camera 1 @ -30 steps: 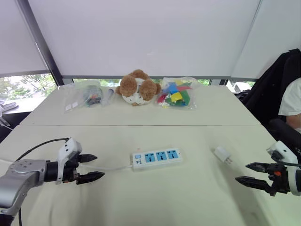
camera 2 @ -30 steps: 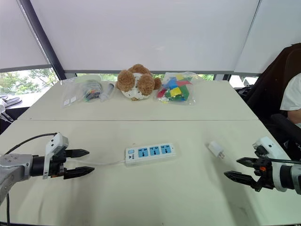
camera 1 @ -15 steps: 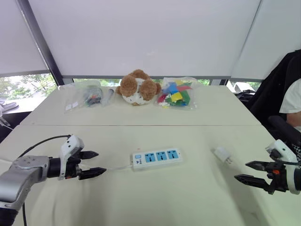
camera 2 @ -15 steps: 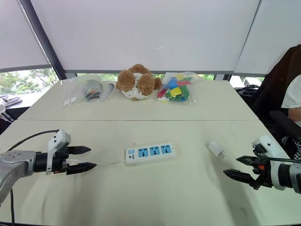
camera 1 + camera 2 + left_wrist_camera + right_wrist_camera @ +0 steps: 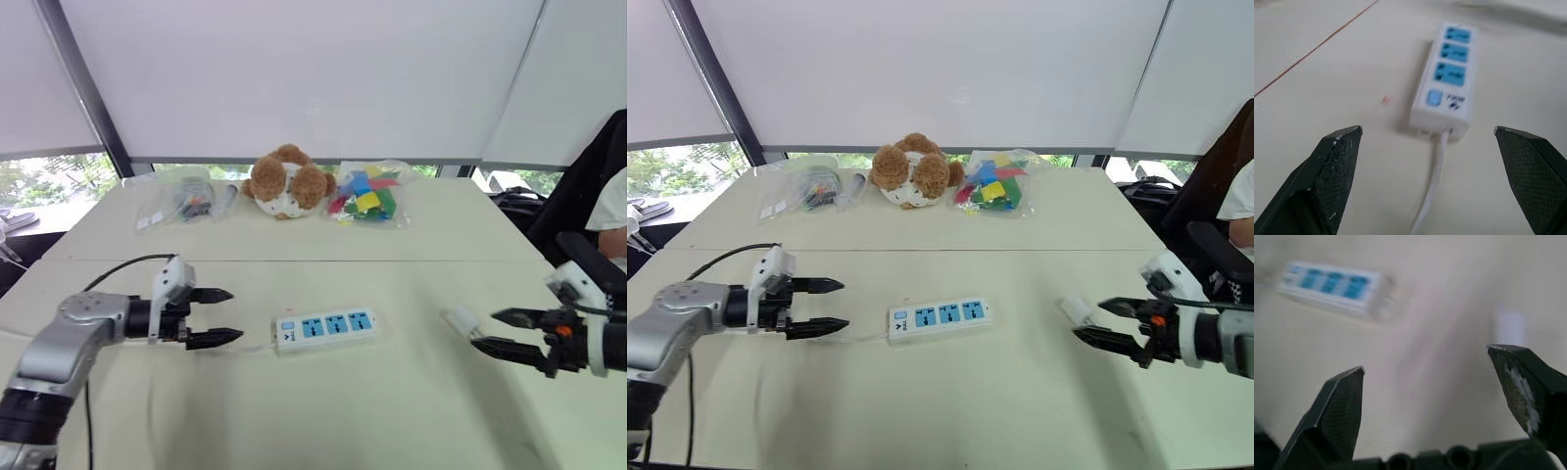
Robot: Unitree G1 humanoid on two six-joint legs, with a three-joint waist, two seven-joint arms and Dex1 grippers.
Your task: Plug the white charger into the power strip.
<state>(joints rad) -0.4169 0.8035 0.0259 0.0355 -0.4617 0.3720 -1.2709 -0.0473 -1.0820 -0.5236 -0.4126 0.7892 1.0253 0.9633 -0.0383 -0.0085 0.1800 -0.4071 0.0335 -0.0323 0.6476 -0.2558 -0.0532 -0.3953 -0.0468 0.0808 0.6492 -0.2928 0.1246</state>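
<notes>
Left end effector (image 5: 235, 313): hovering wide open, gripping nothing, pointing at the cord end of the white three-socket power strip with blue outlets (image 5: 325, 329).
Right end effector (image 5: 483, 329): gaping wide, empty, fingertips sitting just beside the small white cube charger (image 5: 460, 319).
Charger: lying on the cream counter (image 5: 392, 411), well right of the strip.
Strip: lying flat mid-counter, white cord (image 5: 1432, 186) trailing leftward.

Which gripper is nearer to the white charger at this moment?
Right. The right gripper, open, has its fingertips just beside the white charger, on its right. The left gripper, also open, sits past the cord end of the power strip, which lies between it and the charger.
</notes>
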